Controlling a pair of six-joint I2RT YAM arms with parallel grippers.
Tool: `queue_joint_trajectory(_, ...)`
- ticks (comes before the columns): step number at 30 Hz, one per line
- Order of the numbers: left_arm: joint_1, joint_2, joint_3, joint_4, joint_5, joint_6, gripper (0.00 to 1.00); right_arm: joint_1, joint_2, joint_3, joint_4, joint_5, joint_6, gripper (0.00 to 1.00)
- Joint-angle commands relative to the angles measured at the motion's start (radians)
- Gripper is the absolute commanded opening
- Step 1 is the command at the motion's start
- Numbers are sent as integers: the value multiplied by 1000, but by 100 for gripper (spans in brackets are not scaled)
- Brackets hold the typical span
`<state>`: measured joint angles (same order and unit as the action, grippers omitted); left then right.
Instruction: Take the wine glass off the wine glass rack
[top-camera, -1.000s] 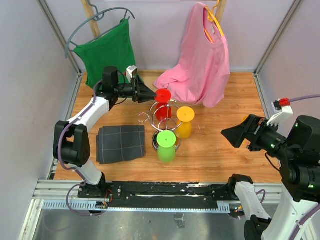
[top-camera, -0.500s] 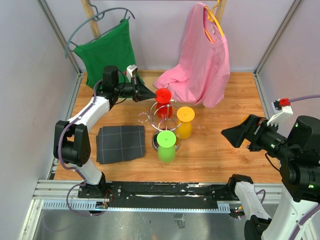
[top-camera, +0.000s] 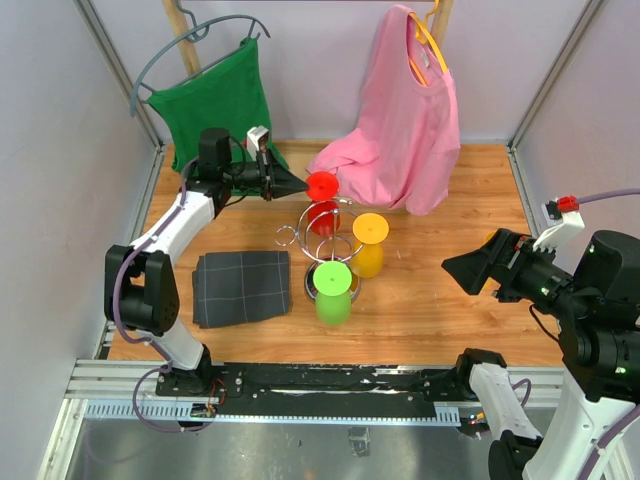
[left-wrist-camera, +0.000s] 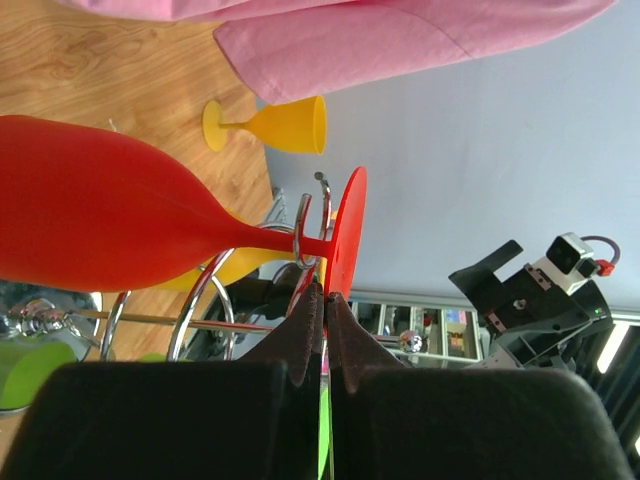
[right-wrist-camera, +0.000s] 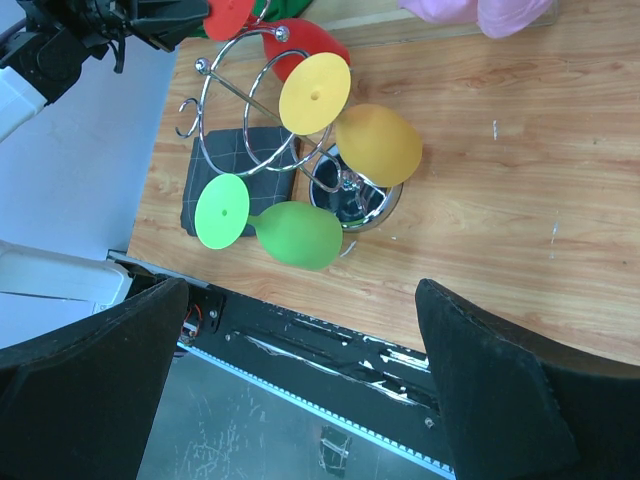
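Observation:
The chrome wire wine glass rack (top-camera: 289, 236) stands mid-table with three plastic glasses hung upside down on it: red (top-camera: 322, 217), yellow (top-camera: 369, 246) and green (top-camera: 333, 291). My left gripper (top-camera: 301, 185) is shut on the edge of the red wine glass's round foot (left-wrist-camera: 346, 228). The red stem still sits in a rack loop (left-wrist-camera: 304, 231), with the red bowl (left-wrist-camera: 100, 215) hanging below. My right gripper (top-camera: 470, 270) is open and empty, well right of the rack (right-wrist-camera: 351, 195).
A dark grey folded cloth (top-camera: 242, 287) lies left of the rack. A green shirt (top-camera: 215, 100) and a pink shirt (top-camera: 400, 120) hang at the back, the pink one draping onto the table behind the rack. Side walls close in on both sides.
My left gripper has shut on the red foot and shifted slightly back and left; the foot rose a little with it. The right arm has not moved.

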<state>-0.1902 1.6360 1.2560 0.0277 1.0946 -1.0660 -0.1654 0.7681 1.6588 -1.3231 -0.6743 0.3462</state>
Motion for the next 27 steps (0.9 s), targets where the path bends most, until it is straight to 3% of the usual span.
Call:
queue_joint_trajectory(1,23,-57,37,30,21,-58,0,-28,-9,-7,21,-24,2,99)
queue_joint_trajectory(14,55,-76,3,60,12,-94,0,-28,-16,0,18,-31,9,99)
queue_joint_trajectory(27,42,28,111,78,9,-107,0,-27,-10,28,21,-39,23,99)
